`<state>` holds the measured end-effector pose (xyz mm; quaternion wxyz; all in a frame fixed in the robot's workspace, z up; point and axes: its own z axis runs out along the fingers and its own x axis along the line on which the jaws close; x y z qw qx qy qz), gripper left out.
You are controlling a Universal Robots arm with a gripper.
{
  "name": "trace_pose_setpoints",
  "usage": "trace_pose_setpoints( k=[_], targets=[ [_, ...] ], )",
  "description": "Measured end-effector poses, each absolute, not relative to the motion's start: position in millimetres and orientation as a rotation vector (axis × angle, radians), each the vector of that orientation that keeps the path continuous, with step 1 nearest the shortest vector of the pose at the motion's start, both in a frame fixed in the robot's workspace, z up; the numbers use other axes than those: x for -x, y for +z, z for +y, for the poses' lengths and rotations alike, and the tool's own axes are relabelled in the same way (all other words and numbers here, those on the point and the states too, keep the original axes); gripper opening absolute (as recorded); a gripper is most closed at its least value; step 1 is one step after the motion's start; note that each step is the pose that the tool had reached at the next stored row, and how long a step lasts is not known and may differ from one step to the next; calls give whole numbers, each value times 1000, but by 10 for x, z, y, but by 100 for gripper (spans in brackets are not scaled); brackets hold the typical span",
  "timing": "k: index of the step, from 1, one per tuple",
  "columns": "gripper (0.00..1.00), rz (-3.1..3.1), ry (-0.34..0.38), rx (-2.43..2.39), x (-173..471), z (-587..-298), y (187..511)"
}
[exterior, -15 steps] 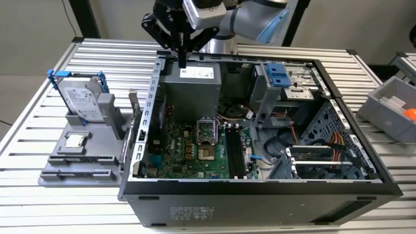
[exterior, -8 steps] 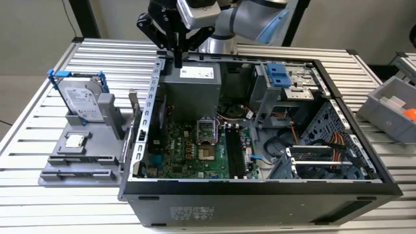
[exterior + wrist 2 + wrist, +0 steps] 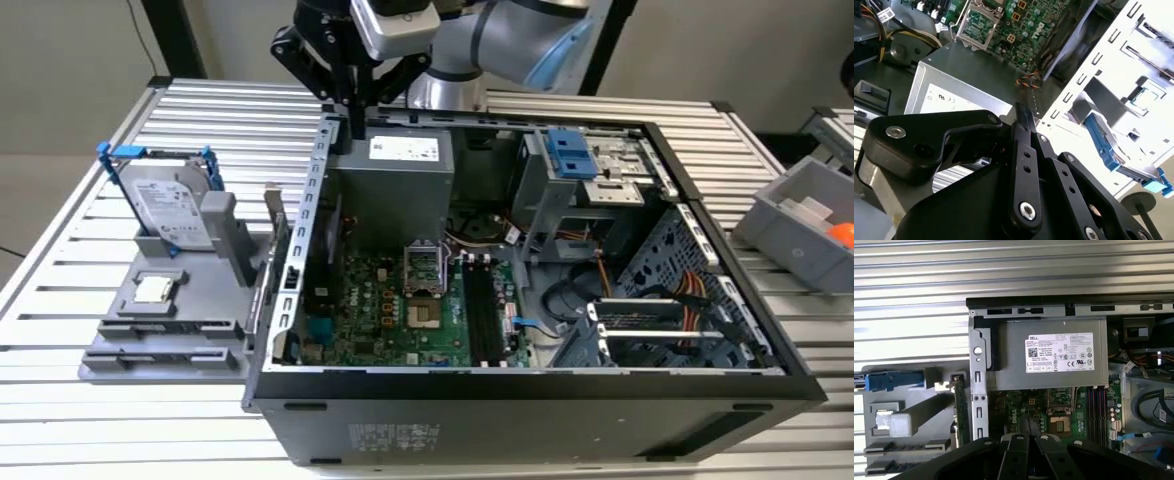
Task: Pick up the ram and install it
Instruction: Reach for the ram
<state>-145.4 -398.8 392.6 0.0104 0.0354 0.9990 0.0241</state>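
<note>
one black desktop computer case [image 3: 534,410] lies open, baring its green motherboard [image 3: 387,300]. a grey plastic holder [image 3: 160,345] sits left. the black gripper [image 3: 355,118] hovers over the case's far left corner, jaws pinched together, empty. the thin dark green ram stick [image 3: 275,225] stands on edge in that holder, easy to grasp.

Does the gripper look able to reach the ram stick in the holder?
Probably yes: the ram stands on edge, open from above, though the case wall crowds it; the gripper hovers above the power supply.

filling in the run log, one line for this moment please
gripper: shut, empty, above power supply | ram: upright in holder outside case | installed: no
</note>
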Motion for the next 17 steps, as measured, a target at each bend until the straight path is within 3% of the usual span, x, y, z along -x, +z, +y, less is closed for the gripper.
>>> trace_pose_setpoints(
  k=[17],
  targets=[
    [0,3118,75,-109,1594,-3988,3926]
  ],
)
